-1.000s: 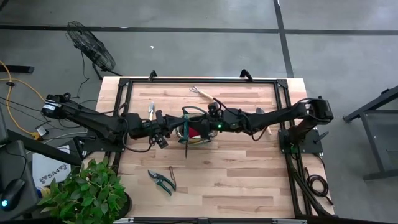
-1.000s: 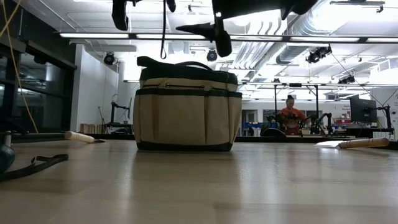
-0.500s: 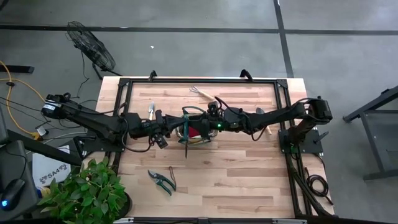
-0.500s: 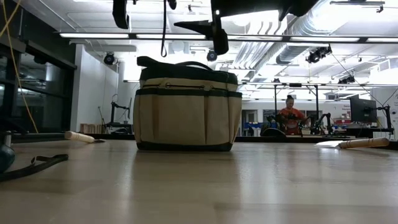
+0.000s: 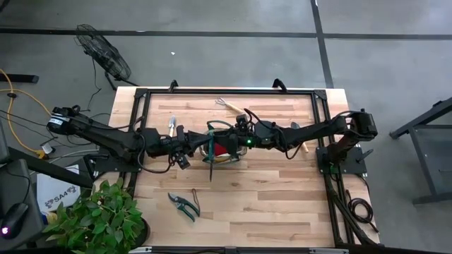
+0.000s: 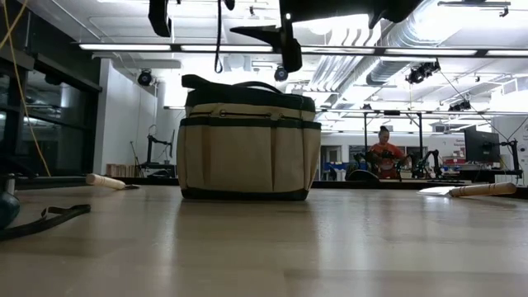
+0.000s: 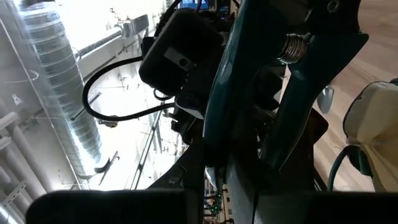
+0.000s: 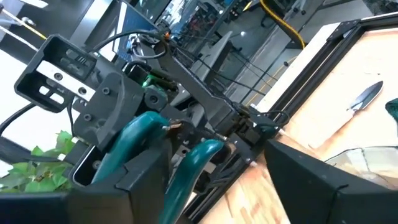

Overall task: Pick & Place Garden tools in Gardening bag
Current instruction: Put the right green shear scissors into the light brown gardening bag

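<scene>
1. The table [image 5: 268,204] looks the same as a second ago: a second pair of shears [image 5: 183,204], a trowel [image 5: 171,125] and the rake [image 5: 227,106] lie where they were, so none of these is packed yet
2. The bag [image 6: 247,153] stands upright and unmoved at mid-table, beige with dark green trim, its mouth open and the red glove [image 5: 224,148] already inside
3. The left gripper [image 5: 192,149] and right gripper [image 5: 239,141] meet over the bag; which of them clamps the tool I cannot tell
4. The teal-handled shears [image 6: 280,40] have not visibly shifted, sitting above the bag's rim as they did a second ago, so I judge the drop is not yet made
</scene>
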Controlling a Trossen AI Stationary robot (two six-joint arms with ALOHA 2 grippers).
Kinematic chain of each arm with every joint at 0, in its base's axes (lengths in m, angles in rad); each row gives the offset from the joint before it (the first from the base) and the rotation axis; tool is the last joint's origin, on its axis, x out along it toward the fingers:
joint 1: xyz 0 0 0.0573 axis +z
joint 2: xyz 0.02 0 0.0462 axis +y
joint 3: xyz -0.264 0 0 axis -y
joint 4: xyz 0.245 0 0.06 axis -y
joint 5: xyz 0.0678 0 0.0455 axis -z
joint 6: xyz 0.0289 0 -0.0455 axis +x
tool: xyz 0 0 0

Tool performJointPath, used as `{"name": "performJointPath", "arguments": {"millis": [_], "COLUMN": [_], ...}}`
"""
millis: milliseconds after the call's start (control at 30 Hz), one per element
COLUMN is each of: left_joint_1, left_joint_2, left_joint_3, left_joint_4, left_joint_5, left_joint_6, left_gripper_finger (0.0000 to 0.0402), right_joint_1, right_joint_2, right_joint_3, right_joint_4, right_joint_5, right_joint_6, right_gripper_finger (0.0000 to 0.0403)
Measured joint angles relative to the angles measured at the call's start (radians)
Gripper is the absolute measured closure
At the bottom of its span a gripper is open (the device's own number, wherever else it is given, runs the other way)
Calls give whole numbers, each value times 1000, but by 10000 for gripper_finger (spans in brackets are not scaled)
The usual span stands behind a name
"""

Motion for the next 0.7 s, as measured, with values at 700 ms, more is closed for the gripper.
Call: {"name": "performJointPath", "arguments": {"millis": [700], "left_joint_1": [0], "left_joint_2": [0], "left_joint_3": [0], "left_joint_4": [-2], "left_joint_5": [-2], "left_joint_6": [1], "left_gripper_finger": [372], "right_joint_1": [6], "right_joint_2": [0], "right_joint_3": [0], "right_joint_4": [2], "right_joint_5": [-12], "right_joint_6": [4], "right_gripper_finger": [250]}}
